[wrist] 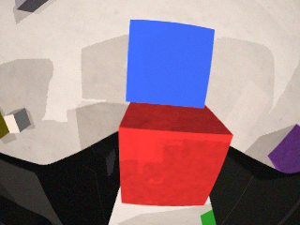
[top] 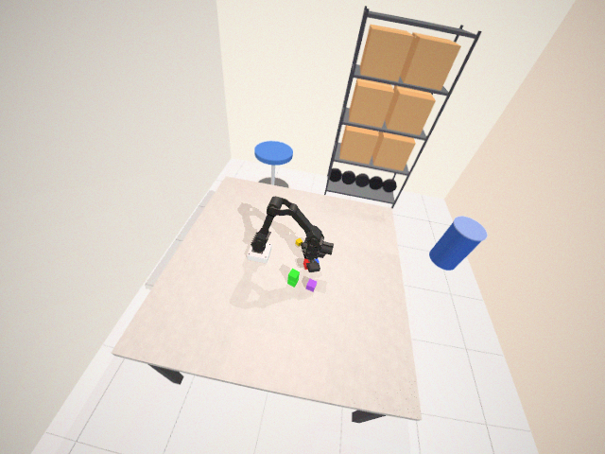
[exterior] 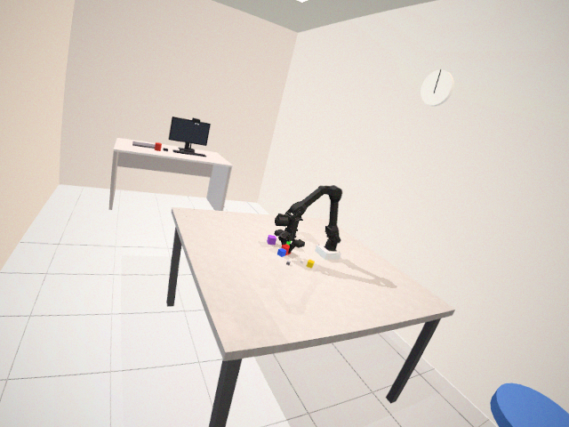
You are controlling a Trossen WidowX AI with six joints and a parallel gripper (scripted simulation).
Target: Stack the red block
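On the desk (top: 273, 337), the green tower (top: 293, 276) stands free in the top view, left of the purple cube (top: 310, 285). Only the wrist view shows the fingers clenched on the red block (wrist: 171, 157), touching the blue cube (wrist: 169, 63) beyond.

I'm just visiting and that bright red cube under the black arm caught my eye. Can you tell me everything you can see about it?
The small, plain red cube has flat matte faces and sharp edges, with no markings. It sits square and upright, low at the pale table top; whether it has left the surface cannot be told. The gripper is shut on it, with black fingers pressed against its two opposite sides. A blue cube lies just beyond it, close to its far edge; contact cannot be told. The green tower stands apart from it.
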